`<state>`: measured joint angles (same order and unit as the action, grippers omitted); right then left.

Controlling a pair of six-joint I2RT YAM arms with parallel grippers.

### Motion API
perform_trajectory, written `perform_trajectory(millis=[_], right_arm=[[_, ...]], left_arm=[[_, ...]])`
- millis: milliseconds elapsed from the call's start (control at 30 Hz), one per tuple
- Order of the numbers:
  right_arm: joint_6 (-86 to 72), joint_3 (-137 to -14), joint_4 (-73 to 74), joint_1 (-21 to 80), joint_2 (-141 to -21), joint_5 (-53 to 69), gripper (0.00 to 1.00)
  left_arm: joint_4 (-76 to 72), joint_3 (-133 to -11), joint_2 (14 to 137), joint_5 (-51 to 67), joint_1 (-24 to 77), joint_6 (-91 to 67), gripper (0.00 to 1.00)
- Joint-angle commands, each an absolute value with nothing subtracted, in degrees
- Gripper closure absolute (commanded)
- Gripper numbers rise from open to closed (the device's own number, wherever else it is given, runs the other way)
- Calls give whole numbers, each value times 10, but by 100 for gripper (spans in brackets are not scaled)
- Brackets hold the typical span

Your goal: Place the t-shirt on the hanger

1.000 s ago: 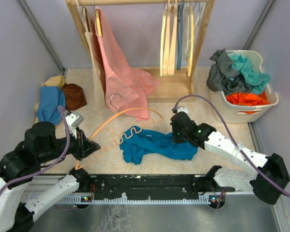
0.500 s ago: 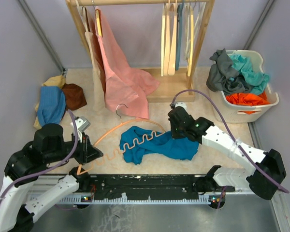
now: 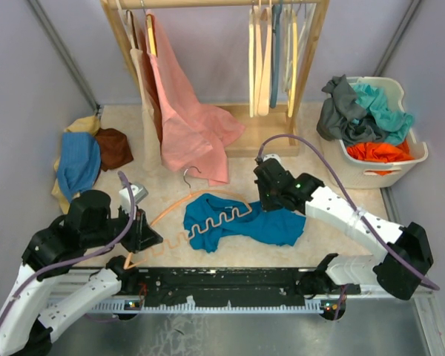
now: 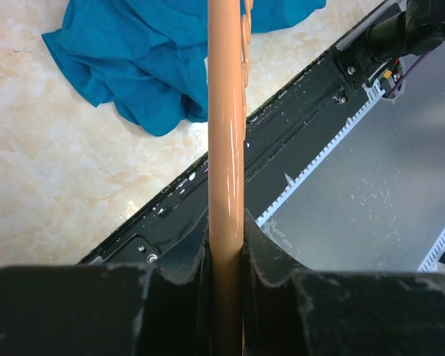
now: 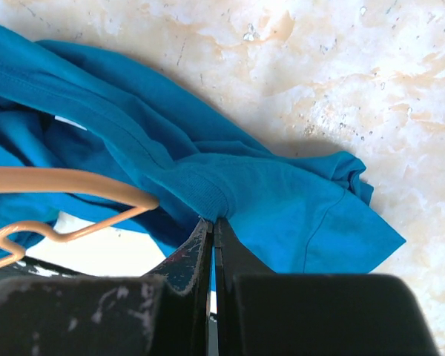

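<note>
on worktop [image 3: 230, 256], centre: t-shirt [image 3: 274, 226] crumpled, hanger [image 4: 226, 133] bar across it.
left pincer [image 4: 226, 245]: clamped on hanger end.
right pincer [image 5: 213, 236]: pinching t-shirt fold.
risk: thin pinch may slip; hanger tip may snag cloth.

Glossy plastic hanger [image 4: 226, 148], matt cloth t-shirt [image 5: 297, 211]

Both arms are built alike: glossy white plastic links between bulky matte-black joint housings. The left arm [image 3: 74, 300] and right arm [image 3: 341, 215] each trail a thin lilac cable [image 3: 285, 136] that loops free of the body. A small green light [image 3: 297, 179] glows on the right arm's black wrist housing. The bases share a black rail [image 3: 222, 280] edged by a white toothed strip [image 3: 208, 304]. The left tool [image 4: 226, 245] and right tool [image 5: 213, 237] have matte-black fingers [image 4: 182, 259], scuffed and flecked with pale specks.
</note>
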<state>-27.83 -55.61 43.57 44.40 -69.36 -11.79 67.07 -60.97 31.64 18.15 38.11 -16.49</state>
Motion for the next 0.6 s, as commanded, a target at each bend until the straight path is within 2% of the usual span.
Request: perform_trajectory(millis=[0,567], right_arm=[[-248,-597,451,437,-704,-97,100],[-220,-686,520,437,-727,-46,100]], left_arm=[[608,-580,299,183,381,-159,100],[522,-518,283,188,381,-155,100]])
